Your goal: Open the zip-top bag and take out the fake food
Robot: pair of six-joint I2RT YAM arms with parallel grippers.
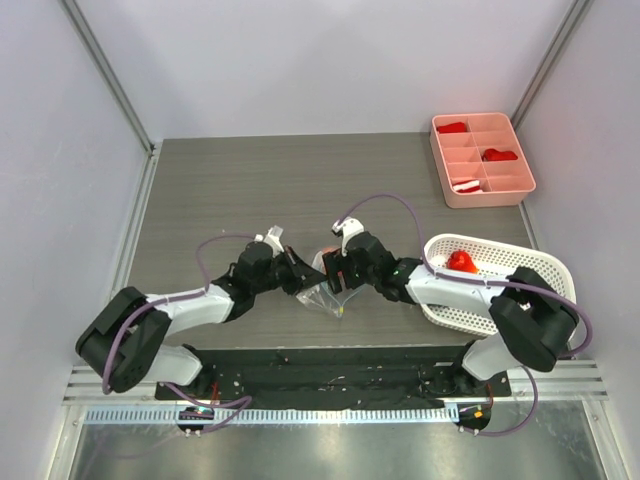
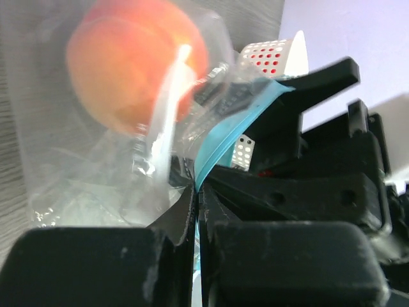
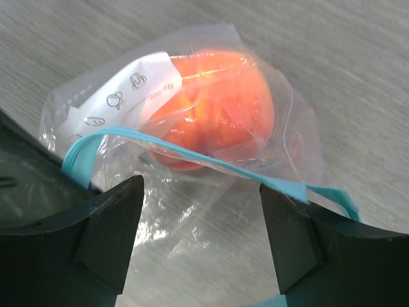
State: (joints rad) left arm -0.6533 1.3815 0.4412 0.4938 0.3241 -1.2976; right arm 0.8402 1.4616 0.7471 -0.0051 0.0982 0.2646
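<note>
The zip-top bag point(image 1: 327, 293) lies on the table between my two grippers, clear and crinkly with a teal zip strip point(image 3: 211, 161). A round orange-peach fruit point(image 3: 217, 102) sits inside it; it also shows in the left wrist view point(image 2: 137, 64). My left gripper point(image 1: 300, 280) is shut on the bag's teal strip point(image 2: 223, 137), with its jaws point(image 2: 197, 192) pressed together on it. My right gripper point(image 1: 336, 272) is open, its fingers point(image 3: 108, 236) spread at the bag's mouth point(image 3: 201, 236). One teal lip runs across in front of them and another shows at the bottom edge.
A white perforated basket point(image 1: 520, 300) holding a red piece point(image 1: 461, 262) stands to the right, under my right arm. A pink divided tray point(image 1: 455, 192) with red bits sits at the back right. Grey walls close in both sides.
</note>
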